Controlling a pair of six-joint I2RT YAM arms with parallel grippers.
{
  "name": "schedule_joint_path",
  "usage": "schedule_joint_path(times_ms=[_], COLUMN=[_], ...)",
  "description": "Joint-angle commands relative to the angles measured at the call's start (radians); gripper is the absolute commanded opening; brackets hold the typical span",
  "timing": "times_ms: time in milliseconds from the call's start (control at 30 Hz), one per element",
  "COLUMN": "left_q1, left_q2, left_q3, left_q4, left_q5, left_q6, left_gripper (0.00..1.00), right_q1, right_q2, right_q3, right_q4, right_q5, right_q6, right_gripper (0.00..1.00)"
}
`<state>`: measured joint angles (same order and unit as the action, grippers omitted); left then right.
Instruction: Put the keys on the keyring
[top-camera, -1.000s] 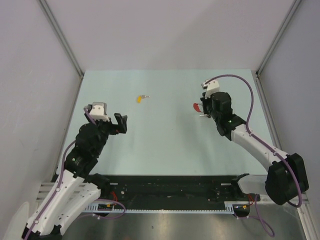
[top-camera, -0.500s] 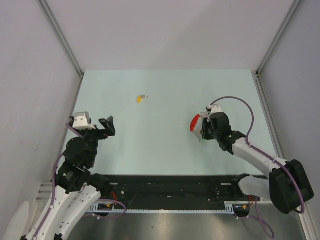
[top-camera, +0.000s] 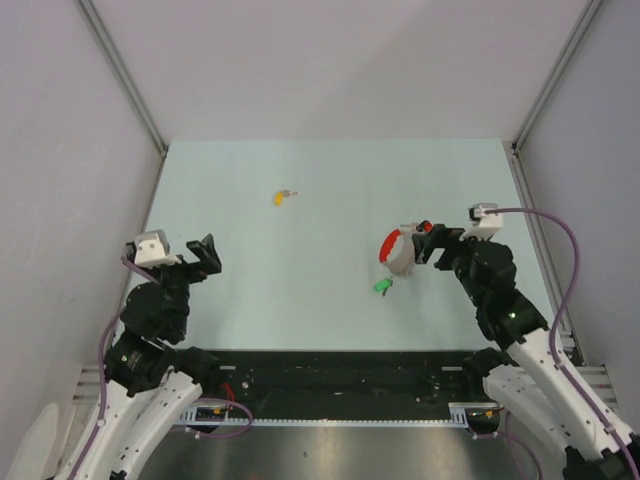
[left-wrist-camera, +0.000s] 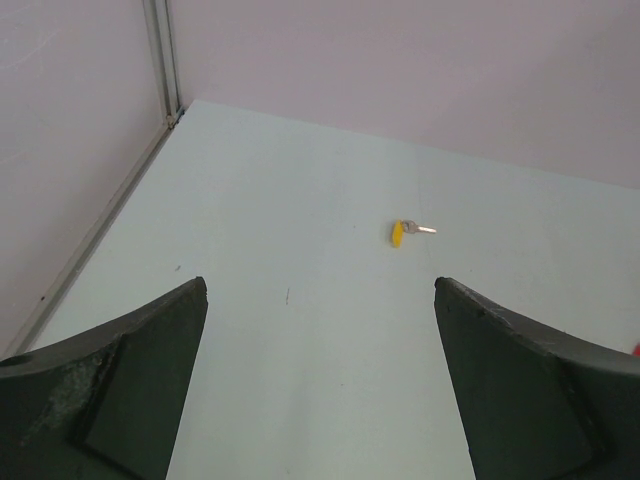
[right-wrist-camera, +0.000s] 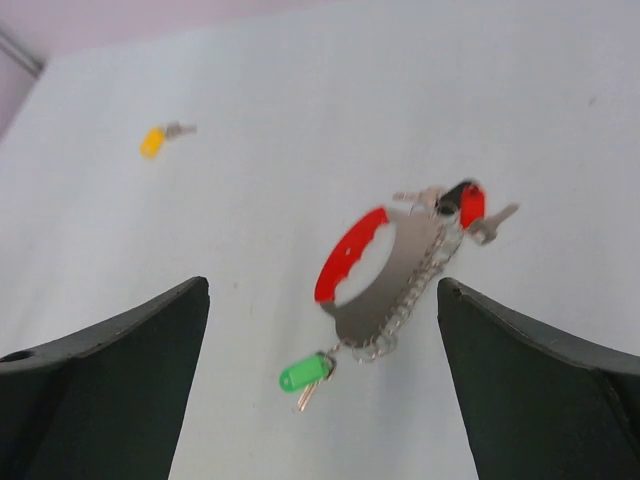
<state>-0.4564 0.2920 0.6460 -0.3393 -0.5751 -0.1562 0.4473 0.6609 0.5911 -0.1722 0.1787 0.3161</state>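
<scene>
Right claw drawn back, released, keyring and green key lying free, left claw released

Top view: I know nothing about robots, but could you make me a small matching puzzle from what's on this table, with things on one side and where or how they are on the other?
Things:
1. yellow key
2. green key
3. keyring
4. left gripper

Descriptions:
A. open, holding nothing
B. lying alone, well apart from the keyring
C. at the end of the chain
D. part red band, part grey chain

Pairs: 1-B, 2-C, 3-D, 4-A
</scene>
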Motion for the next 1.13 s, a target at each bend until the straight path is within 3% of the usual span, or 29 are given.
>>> schedule_joint_path(times_ms=[0,267,500,867,1100], left_q1=[0.012,0.016,0.018,0.033,0.071], left_q2=[-0.028,-0.083,-0.123,-0.114,-0.097], left_q3=[0.007,-0.011,-0.026,-0.037,-0.037], left_q4=[0.022,0.04,0.06,0.085,0.097], left_q5=[-0.066,-0.077,-0.092,-0.065,0.009], left_q6=[-0.019,-0.016,-0.016,-0.022,-0.029], left_gripper=[1.0,1.0,1.0,1.0,1.0], right_q1=[-0.006,-0.009,-0.007,-0.007,-0.094], right_q2=[-0.124,-0.352,-0.448,-0.488,-0.504], right_q3=[0.064,0.073,0.092,0.076,0.061], right_q4=[-0.038,-0.049,-0.104,-0.175,-0.151], right_q5=[0.154,0.315,0.387,0.398,0.32], right_q6=[-0.051,-0.178,-0.251,-0.285,-0.266], right_gripper=[1.0,1.0,1.0,1.0,1.0])
